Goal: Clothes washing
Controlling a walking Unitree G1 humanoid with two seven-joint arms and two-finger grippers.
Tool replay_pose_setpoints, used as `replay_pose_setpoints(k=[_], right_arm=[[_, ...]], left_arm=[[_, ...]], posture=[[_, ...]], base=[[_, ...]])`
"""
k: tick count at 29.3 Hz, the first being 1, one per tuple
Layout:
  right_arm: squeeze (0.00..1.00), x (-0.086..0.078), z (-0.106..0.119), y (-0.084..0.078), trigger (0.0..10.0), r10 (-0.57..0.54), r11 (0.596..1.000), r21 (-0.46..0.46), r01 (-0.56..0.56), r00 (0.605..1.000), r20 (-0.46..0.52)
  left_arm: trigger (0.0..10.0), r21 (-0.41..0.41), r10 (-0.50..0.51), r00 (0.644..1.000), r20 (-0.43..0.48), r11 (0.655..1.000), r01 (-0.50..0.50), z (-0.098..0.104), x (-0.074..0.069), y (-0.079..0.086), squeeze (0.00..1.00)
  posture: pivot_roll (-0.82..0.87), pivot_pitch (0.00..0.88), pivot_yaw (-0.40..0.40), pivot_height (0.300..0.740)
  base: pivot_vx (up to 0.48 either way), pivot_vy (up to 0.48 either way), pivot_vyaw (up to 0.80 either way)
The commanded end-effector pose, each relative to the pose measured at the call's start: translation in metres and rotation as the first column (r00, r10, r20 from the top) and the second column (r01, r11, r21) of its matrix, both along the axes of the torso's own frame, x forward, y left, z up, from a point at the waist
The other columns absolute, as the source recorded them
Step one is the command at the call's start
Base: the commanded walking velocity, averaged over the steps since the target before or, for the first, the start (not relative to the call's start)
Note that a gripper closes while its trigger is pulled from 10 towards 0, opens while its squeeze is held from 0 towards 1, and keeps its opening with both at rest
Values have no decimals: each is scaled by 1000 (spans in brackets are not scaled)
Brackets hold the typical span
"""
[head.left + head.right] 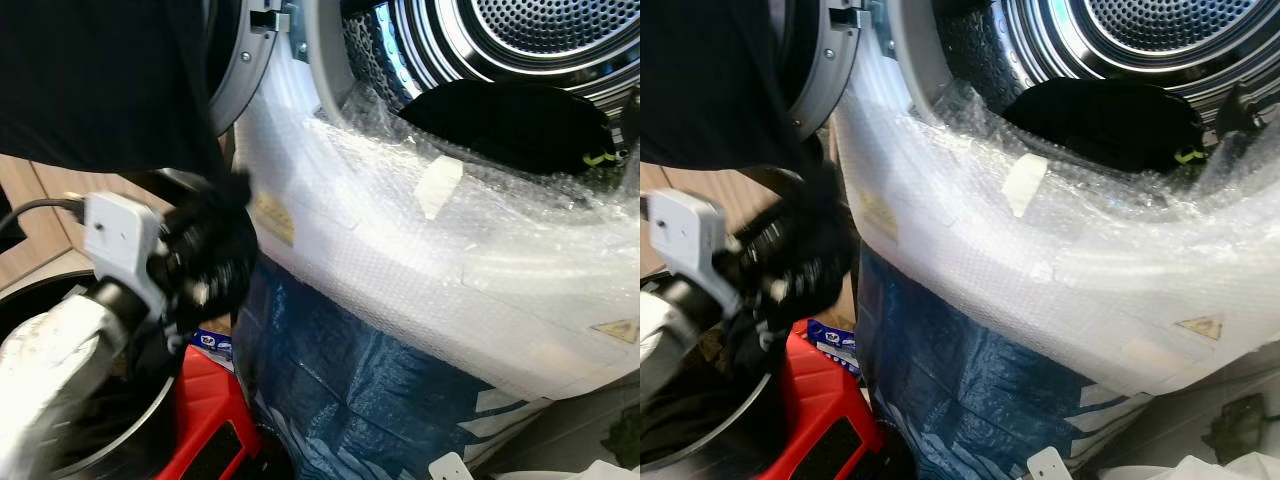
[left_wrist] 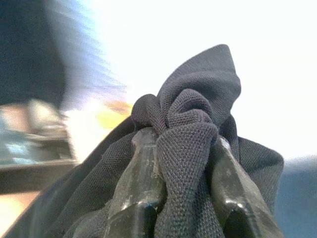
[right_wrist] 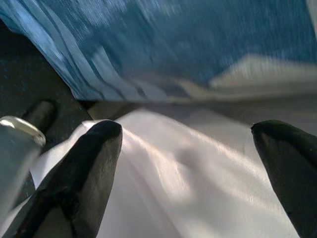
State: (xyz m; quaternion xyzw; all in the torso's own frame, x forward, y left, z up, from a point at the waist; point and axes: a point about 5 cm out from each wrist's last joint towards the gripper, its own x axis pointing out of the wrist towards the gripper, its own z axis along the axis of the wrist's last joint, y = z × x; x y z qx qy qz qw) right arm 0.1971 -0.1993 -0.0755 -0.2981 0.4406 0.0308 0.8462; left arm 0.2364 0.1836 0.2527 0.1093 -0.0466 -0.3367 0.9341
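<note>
Nearby, left end effector point(image 2: 181, 163) clamped on dark garment point(image 2: 198, 99) beside bubble-wrapped washer point(image 1: 400, 250); right end effector point(image 3: 188, 148) spread wide.

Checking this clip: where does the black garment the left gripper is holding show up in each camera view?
Left eye: the black garment is bunched in the left gripper, left of centre.
Right eye: same garment, left side at mid-height.
Left wrist: a bunched fold is pinched between the fingers.
Right wrist: no black garment; the open right gripper hangs over white cloth.
Shared landmark: washer drum opening.
</note>
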Motion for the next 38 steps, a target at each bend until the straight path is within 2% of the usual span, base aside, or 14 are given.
replay_pose_setpoints(k=[1,5,8,11,13,14,15,18,21,26,30,33,36,38], right_arm=[[0,0,-1,4,10000,14,1000,9,-14,1000,-10],[0,3,-1,14,10000,25,999,32,-25,1000,-6],[0,5,-1,23,10000,41,998,50,-41,999,-6],[0,8,0,35,10000,14,996,89,-15,1000,10],[0,7,0,37,10000,18,996,91,-19,1000,8],[0,6,-1,39,10000,21,995,95,-21,1000,4],[0,5,-2,41,10000,18,995,102,-17,1000,-3],[0,4,-3,45,10000,-59,986,155,59,998,-4],[0,3,-3,41,10000,-148,972,182,146,989,-4],[0,-3,-6,36,10000,-176,969,176,175,984,-12],[0,-5,-7,31,10000,-195,966,173,194,981,-12],[0,-13,-9,17,10000,-225,962,150,227,974,-25],[0,-15,-9,10,10000,-186,972,142,188,982,-30],[0,-15,-9,7,10000,-179,973,143,182,983,-32]], left_arm=[[10000,-8,-163,987,-1,987,163,12,-13,-14,0],[10000,-76,-323,945,-50,945,319,19,-15,-31,0],[10000,-74,-368,927,-70,929,363,16,-10,-38,0],[10000,-108,-466,879,-98,883,457,15,0,-57,0],[10000,-106,-480,873,-88,876,471,18,3,-62,0],[10000,-95,-499,865,-50,864,494,25,7,-68,0],[10000,-123,-504,863,-27,859,498,30,12,-69,0],[10000,-130,-479,878,-10,871,474,38,26,-69,0],[10000,-169,-518,855,-17,845,508,38,28,-75,0],[10000,-212,-578,814,-56,803,557,30,28,-90,0],[10000,-223,-579,809,-104,806,548,18,24,-88,0],[10000,-222,-490,849,-197,866,448,-16,21,-74,0],[10000,-223,-431,872,-234,896,383,-35,24,-72,0],[10000,-232,-426,871,-245,898,373,-40,24,-75,0]], posture=[[257,62,-98,740],[280,54,-85,740],[276,54,-64,740],[267,52,-32,740],[270,51,-29,740],[273,51,-26,740],[278,51,-16,740],[257,48,24,740],[237,42,44,740],[213,50,65,740],[206,54,65,740],[233,61,39,740],[236,68,-1,740],[232,68,-6,740]], base=[[0,0,0],[0,0,0],[0,0,0],[0,0,0],[0,0,0],[0,0,0],[0,0,0],[0,0,0],[0,0,0],[0,0,0],[0,0,0],[0,0,0],[0,0,0],[0,0,0]])
